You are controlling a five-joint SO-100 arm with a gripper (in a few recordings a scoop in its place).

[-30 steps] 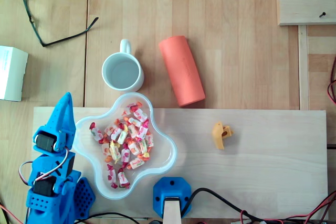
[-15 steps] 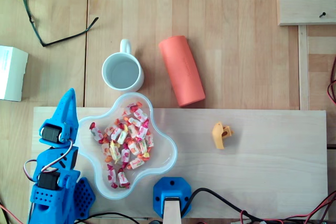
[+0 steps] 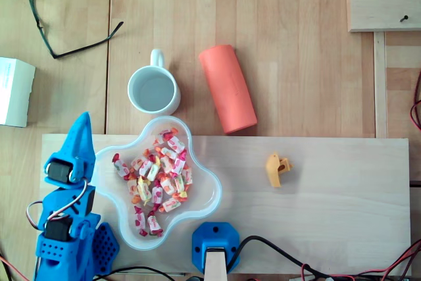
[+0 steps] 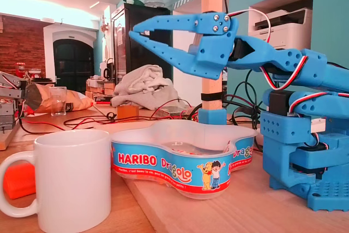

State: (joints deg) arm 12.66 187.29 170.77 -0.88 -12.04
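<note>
Pincer (image 4: 132,31) of the blue arm hangs in the air, its two jaws shut, with nothing held. In the fixed view it is above the plastic bowl (image 4: 163,167), and its tips point to the left of the picture.

In the overhead view the pincer (image 3: 81,123) points up the picture. The bowl (image 3: 210,192) lies just beside it on the right, and the wrapped candies (image 3: 156,176) are heaped inside. The white mug (image 3: 153,90) stands near the tips, up and to the right. The orange cylinder (image 3: 227,88) lies farther right, behind the mug. A small yellow piece (image 3: 277,169) is well apart on the right, on the wooden board (image 3: 329,195). The glasses (image 3: 66,11) lie far beyond the tips.
</note>
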